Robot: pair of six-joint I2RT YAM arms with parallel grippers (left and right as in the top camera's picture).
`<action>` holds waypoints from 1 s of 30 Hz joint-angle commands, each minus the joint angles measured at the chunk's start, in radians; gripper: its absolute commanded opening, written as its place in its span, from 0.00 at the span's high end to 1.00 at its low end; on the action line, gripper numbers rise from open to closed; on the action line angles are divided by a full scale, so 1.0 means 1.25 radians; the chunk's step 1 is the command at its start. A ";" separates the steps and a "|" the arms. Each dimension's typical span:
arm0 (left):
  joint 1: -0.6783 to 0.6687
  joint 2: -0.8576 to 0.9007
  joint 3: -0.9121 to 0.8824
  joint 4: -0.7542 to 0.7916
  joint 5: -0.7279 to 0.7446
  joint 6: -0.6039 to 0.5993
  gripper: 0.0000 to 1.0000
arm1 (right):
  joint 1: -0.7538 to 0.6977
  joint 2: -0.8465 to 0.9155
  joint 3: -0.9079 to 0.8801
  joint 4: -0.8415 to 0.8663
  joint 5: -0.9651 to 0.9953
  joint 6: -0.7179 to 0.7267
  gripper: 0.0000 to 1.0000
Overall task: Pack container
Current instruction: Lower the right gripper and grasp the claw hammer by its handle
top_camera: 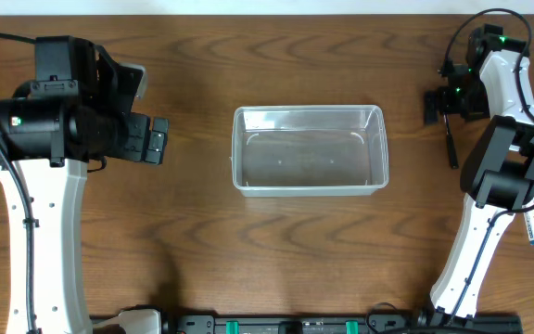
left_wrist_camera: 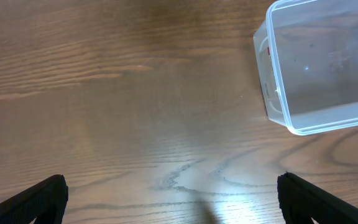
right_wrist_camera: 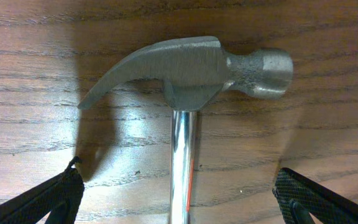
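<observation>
The right fingers (right_wrist_camera: 48, 199) stand fully spread and hold nothing, poised over a hammer (right_wrist_camera: 191, 71) lying flat on the bench (right_wrist_camera: 36, 74). Its chrome shank runs midway between them and its steel head lies just ahead of the tips. For a good grip, drop straight down with the shank centred and close near the head, where the weight sits. The polished shank probably slips, so squeeze firmly. The container (top_camera: 309, 189) sits empty well off to their side, ahead and right of the left fingers (left_wrist_camera: 36, 199), which are also wide apart and empty.
</observation>
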 commanded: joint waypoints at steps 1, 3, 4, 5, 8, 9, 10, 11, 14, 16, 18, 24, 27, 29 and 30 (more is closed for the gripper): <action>-0.003 -0.004 0.005 -0.005 -0.010 -0.010 0.02 | -0.014 0.008 -0.009 0.003 -0.011 0.011 0.01; -0.003 -0.004 0.005 -0.005 -0.010 -0.010 0.02 | -0.014 0.008 -0.009 0.004 -0.011 0.011 0.01; -0.003 -0.004 0.005 -0.005 -0.010 -0.010 0.02 | -0.014 0.008 -0.009 0.005 -0.011 0.011 0.01; -0.003 -0.004 0.005 -0.005 -0.010 -0.010 0.02 | -0.014 0.008 -0.009 0.005 -0.011 0.011 0.02; -0.003 -0.004 0.005 -0.005 -0.010 -0.010 0.02 | -0.014 0.008 -0.009 0.007 -0.011 0.011 0.04; -0.003 -0.004 0.005 -0.005 -0.010 -0.010 0.02 | -0.014 0.008 -0.009 0.008 -0.011 0.011 0.04; -0.003 -0.004 0.005 -0.005 -0.010 -0.010 0.02 | -0.014 0.008 -0.009 0.009 -0.011 0.011 0.05; -0.003 -0.004 0.005 -0.005 -0.010 -0.010 0.02 | -0.014 0.008 -0.009 0.010 -0.011 0.011 0.06; -0.003 -0.004 0.005 -0.005 -0.010 -0.010 0.02 | -0.014 0.008 -0.009 0.010 -0.011 0.011 0.10; -0.003 -0.004 0.005 -0.005 -0.010 -0.010 0.02 | -0.014 0.008 -0.009 0.010 -0.011 0.011 0.14; -0.003 -0.004 0.005 -0.005 -0.010 -0.010 0.02 | -0.014 0.008 -0.009 0.012 -0.011 0.011 0.19; -0.003 -0.004 0.005 -0.005 -0.010 -0.010 0.02 | -0.014 0.008 -0.009 0.027 -0.012 0.030 0.30; -0.003 -0.004 0.005 -0.005 -0.010 -0.010 0.02 | -0.014 0.008 -0.009 0.039 -0.012 0.041 0.35; -0.003 -0.004 0.005 -0.006 -0.010 -0.011 0.02 | -0.014 0.008 -0.009 0.042 -0.012 0.041 0.43; -0.003 -0.004 0.005 -0.006 -0.010 -0.010 0.02 | -0.014 0.008 -0.009 0.042 -0.012 0.041 0.45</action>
